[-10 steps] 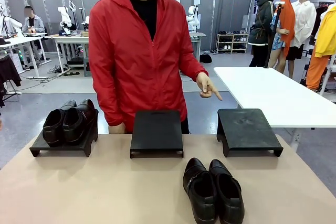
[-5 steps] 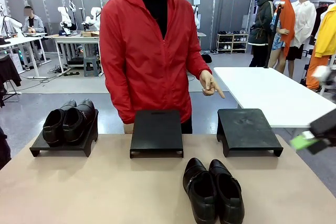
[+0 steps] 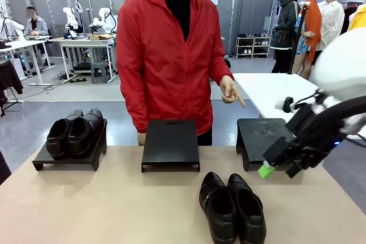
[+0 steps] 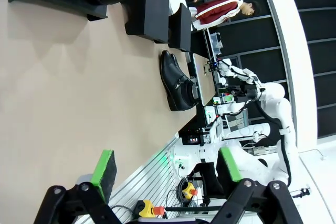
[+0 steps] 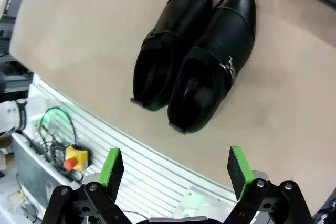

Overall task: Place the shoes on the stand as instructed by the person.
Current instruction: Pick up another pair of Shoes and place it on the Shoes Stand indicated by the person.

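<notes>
1st pair (image 3: 77,132) sits on left stand (image 3: 40,163): done. 2nd pair (image 3: 231,207) lies at the table's (image 3: 86,210) near edge, untouched. Hand (image 3: 231,92) points toward right stand (image 3: 260,138). Right gripper (image 5: 176,167) moves toward 2nd pair, wide, empty; left gripper (image 4: 167,166) wide, empty.

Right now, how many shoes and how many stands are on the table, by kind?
Shoes: 4, the left pair and the near pair
Stands: 3, the left stand, middle stand and right stand
Total: 7
</notes>
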You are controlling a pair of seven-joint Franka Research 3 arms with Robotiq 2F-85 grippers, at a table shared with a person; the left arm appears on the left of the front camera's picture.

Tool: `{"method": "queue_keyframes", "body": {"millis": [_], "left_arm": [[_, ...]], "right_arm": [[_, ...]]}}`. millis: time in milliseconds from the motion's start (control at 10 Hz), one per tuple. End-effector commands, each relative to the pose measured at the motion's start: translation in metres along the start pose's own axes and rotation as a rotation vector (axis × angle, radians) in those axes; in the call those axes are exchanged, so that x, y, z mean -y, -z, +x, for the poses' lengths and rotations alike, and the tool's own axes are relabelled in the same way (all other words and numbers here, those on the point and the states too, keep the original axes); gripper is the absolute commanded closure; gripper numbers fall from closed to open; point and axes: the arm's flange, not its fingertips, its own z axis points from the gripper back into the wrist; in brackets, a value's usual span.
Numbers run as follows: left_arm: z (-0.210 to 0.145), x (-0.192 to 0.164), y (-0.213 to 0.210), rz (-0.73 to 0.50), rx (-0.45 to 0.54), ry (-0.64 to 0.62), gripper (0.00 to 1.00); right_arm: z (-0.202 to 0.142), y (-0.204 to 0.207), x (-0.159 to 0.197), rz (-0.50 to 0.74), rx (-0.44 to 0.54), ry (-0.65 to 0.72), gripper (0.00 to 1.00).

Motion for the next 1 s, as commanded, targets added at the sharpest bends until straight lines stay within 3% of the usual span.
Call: {"method": "queue_keyframes", "body": {"millis": [0, 400, 900], "left_arm": [[-0.003, 0.002, 0.000, -0.014, -0.001, 0.022, 0.03], [-0.003, 0.002, 0.000, -0.014, -0.001, 0.022, 0.03], [-0.003, 0.002, 0.000, -0.014, -0.001, 0.022, 0.03]], "right_arm": [[0.004, 0.036, -0.013, -0.065, 0.012, 0.060, 0.00], [0.004, 0.090, -0.038, -0.138, 0.028, 0.133, 0.00], [0.003, 0.137, -0.035, -0.256, 0.030, 0.147, 0.00]]}}
